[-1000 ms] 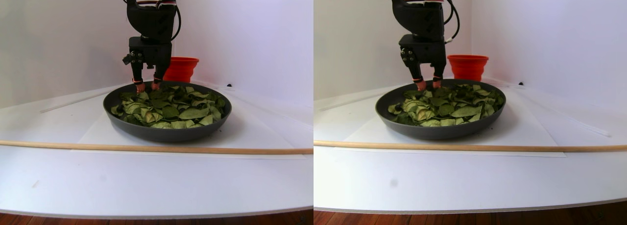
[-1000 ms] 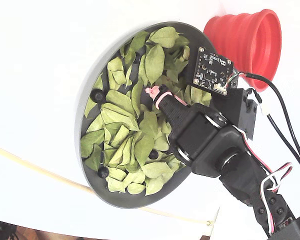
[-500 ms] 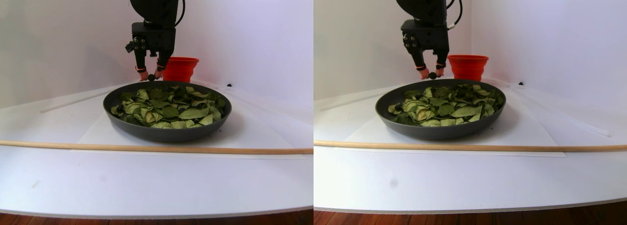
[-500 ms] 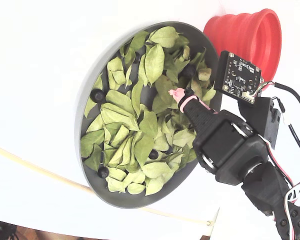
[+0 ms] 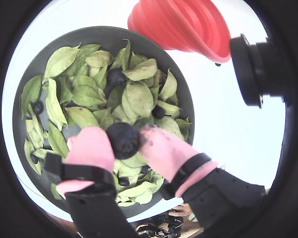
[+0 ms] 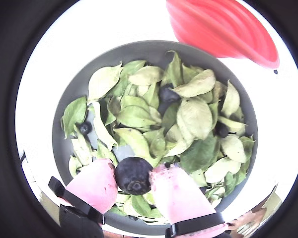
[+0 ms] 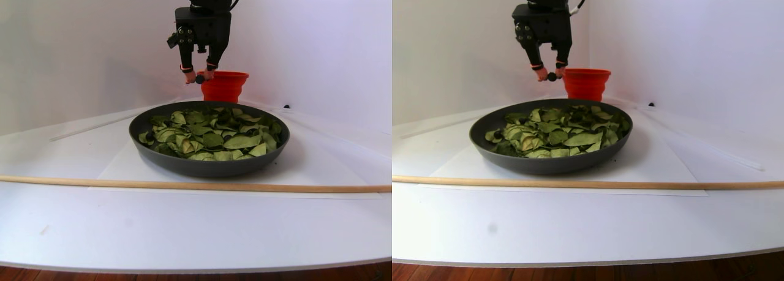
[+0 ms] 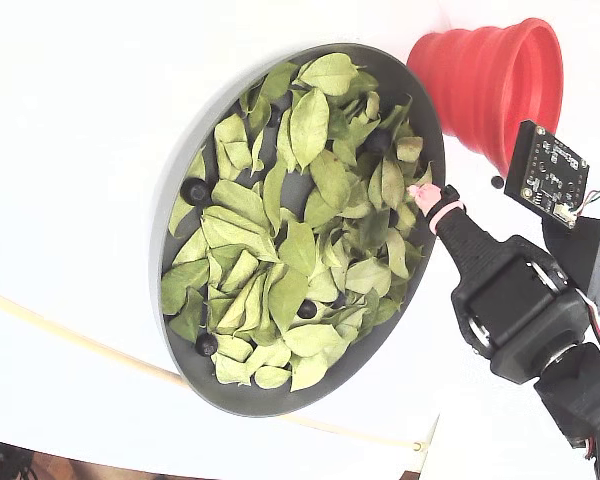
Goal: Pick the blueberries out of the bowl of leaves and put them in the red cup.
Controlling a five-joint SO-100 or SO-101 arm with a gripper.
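**Blueberry clamped in the pincer above the bowl**

Blueberries are the quarry, and one blueberry sits squeezed between the two pink-capped fingertips of the pincer, its puckered crown facing the camera in a wrist view. The pincer hangs in the air, clear of the leaves, with the berry showing as a dark dot at its tips in the stereo pair view.

Below the pincer lies the bowl, dark grey and filled with leaves. Loose berries remain among the leaves: one beyond the tips toward the middle of the bowl, one off to the left of the tips in that wrist view, and one to the right. In the fixed view more dark berries show near the bowl's rim on the side away from the pincer and.

Ahead of the pincer, past the bowl's far rim, stands the red cup. In the fixed view the pincer is over the bowl's edge nearest the red cup, beside the cup but not over its opening.

A thin wooden rod lies across the white table on the bowl's far side from the pincer.
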